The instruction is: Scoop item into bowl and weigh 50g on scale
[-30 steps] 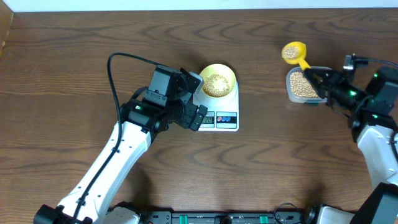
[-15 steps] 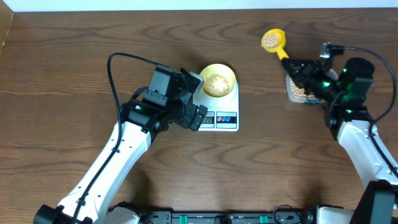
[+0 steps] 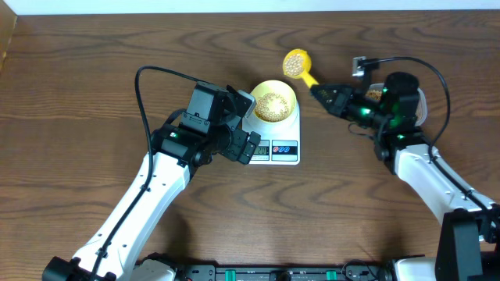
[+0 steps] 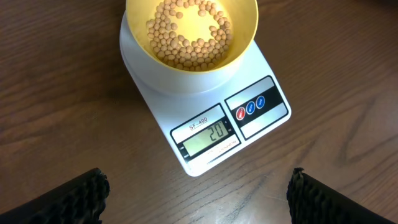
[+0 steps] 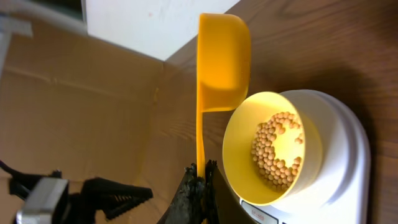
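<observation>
The pale yellow bowl [image 3: 273,101] with a layer of beige beans [image 4: 189,34] sits on the white scale [image 3: 279,148], whose display [image 4: 208,135] reads 20. My right gripper [image 3: 323,93] is shut on the handle of the bright yellow scoop [image 3: 297,62], which holds beans and hangs just right of and behind the bowl. In the right wrist view the scoop [image 5: 221,56] is beside the bowl [image 5: 273,149]. My left gripper [image 3: 248,144] is open and empty, at the scale's front left; its fingertips [image 4: 198,193] frame bare table.
The clear plastic tub [image 3: 418,105] is mostly hidden behind my right arm at the right. A cardboard box edge [image 3: 6,39] stands at the far left. A pale wall strip runs along the table's back edge.
My right gripper has carried the loaded scoop left from above the tub to beside the bowl. The left arm has not moved.
</observation>
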Robot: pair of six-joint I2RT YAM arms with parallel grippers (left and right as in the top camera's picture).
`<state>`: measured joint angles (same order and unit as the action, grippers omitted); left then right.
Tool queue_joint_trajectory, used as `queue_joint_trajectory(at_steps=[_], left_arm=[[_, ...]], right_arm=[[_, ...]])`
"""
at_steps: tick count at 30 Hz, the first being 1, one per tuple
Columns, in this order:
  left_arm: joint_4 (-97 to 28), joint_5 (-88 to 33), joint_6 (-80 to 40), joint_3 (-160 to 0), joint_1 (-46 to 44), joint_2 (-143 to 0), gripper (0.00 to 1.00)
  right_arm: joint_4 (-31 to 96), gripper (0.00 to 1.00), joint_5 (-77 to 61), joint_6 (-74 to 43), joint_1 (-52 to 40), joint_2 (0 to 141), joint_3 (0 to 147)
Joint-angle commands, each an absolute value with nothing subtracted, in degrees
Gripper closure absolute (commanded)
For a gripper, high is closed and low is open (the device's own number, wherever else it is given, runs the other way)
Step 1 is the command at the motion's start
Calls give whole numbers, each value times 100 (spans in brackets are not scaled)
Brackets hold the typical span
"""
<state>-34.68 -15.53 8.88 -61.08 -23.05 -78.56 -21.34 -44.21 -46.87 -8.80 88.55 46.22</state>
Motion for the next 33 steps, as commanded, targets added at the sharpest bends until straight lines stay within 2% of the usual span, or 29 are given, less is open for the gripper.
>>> queue_joint_trajectory(at_steps=[1,12,17,21,33], left_arm=[[-3485,-1518,939,-6082,-2307,-7887,6],[-3485,-1518,939,-6082,-2307,-7887,6],[-3485,-1518,939,-6082,-2307,-7887,6],[-3485,-1518,939,-6082,-2307,-7887,6],[-3485,-1518,939,-6082,-2307,-7887,6]], right_arm=[[-2137,99,-4047,-4056,-1135,8847,4630],[-1350,99,-3454,-2738,-1673,8847,4630],[-1170,99,-3208,-1730,-1820,8847,4630],[-1085,99,-2731,-1452,-1892,8847,4630],[-1083,99,-2731,-1282,-1953,8838,4639]])
